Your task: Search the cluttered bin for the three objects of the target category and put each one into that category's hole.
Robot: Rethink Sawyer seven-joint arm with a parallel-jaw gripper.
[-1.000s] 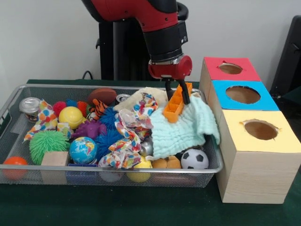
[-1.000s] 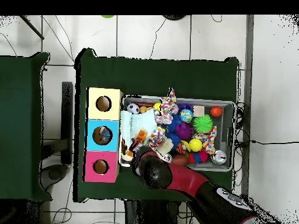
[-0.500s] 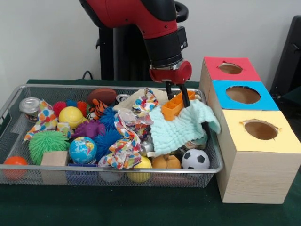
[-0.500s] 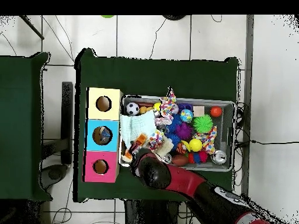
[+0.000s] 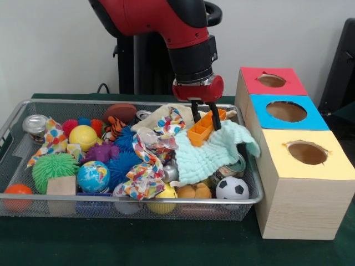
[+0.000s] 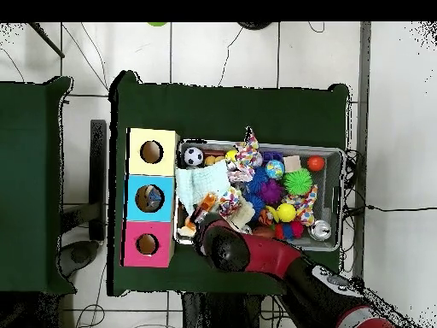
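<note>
In the front view my gripper [image 5: 203, 119] hangs over the right end of the wire bin [image 5: 16, 121], shut on an orange ridged block [image 5: 203, 126]. The block is tilted and rests against a mint green cloth [image 5: 213, 152] that drapes over tins and balls. To the right stands the sorting box with a red hole [image 5: 272, 81], a blue hole [image 5: 287, 111] and a yellow hole [image 5: 307, 153]. In the overhead view the arm covers the gripper; the orange block [image 6: 203, 205] shows beside the cloth [image 6: 202, 180], near the blue hole [image 6: 149, 197].
The bin is crowded with balls: a soccer ball [image 5: 229, 188], a globe ball [image 5: 92, 176], a yellow ball [image 5: 83, 137], a green spiky ball [image 5: 51, 165]. A patterned rag [image 5: 145, 166], a wooden block [image 5: 61, 185] and a tin [image 5: 35, 124] lie among them.
The gripper with the orange block has shifted slightly left and down over the bin. The mint cloth has been dragged along, baring a tin and moving the soccer ball.
</note>
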